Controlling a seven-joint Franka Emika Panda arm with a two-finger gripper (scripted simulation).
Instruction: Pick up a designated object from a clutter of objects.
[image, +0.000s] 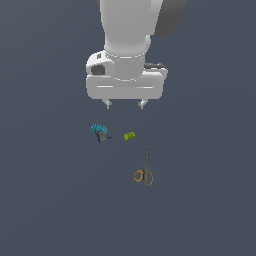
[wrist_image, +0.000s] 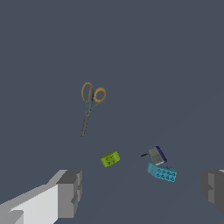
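I have the gripper (image: 125, 104) hanging above the dark grey floor (image: 50, 210) with its jaws spread wide and nothing between them. From the exterior view I see only the two short fingertips (image: 107, 104) poking out under the white hand, well clear of the surface; the wrist view gives me their inner faces instead, one grey pad (wrist_image: 70, 192) on each side of the picture with a broad gap between.

The lime-green block (image: 129, 135) lies flat on the floor, under the jaws and a little ahead of them, nearer the fingertip on the exterior view's right. In the wrist view I can make out studs on its upper face (wrist_image: 110, 159), which the exterior view is too coarse to show, and it sits inside the span of the open jaws, closer to one pad than the other.

The teal-blue object (image: 99, 130) rests near the block, apart from it, roughly below the other fingertip. The wrist view shows it as a studded teal brick with a grey and dark part against it (wrist_image: 161, 168); the exterior view gives me just a blur of teal and a dark stem.

The orange-handled scissors (image: 145, 170) lie furthest from the jaws, beyond the block, blades closed and pointing back towards the gripper, touching nothing
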